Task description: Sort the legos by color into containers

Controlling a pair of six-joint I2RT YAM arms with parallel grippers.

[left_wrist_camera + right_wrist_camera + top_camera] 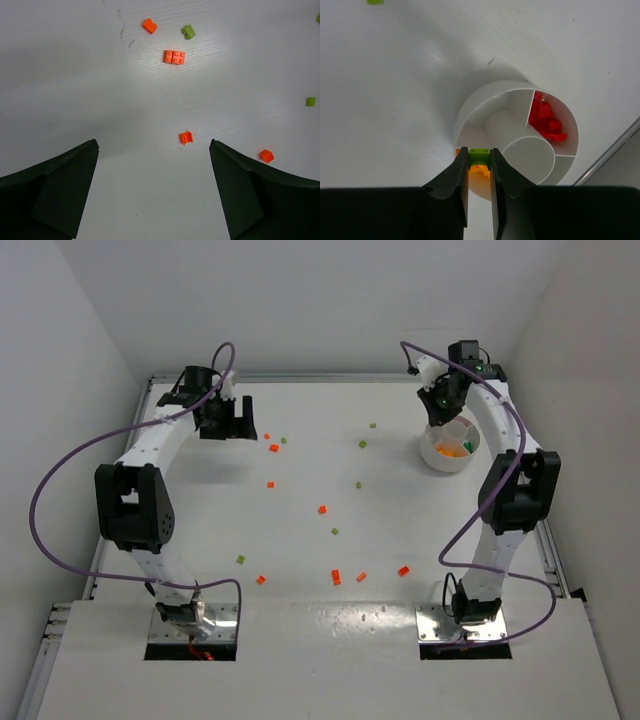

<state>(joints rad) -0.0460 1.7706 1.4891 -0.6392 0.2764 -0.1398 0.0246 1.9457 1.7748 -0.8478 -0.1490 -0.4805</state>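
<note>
the right gripper is gripping a green brick over the dish, already holding red and orange; the left gripper is hanging wide open; many bricks are lying loose on the table.

Near rim of dish behind right tool

Legos scatter across the table left of the dish.
</note>
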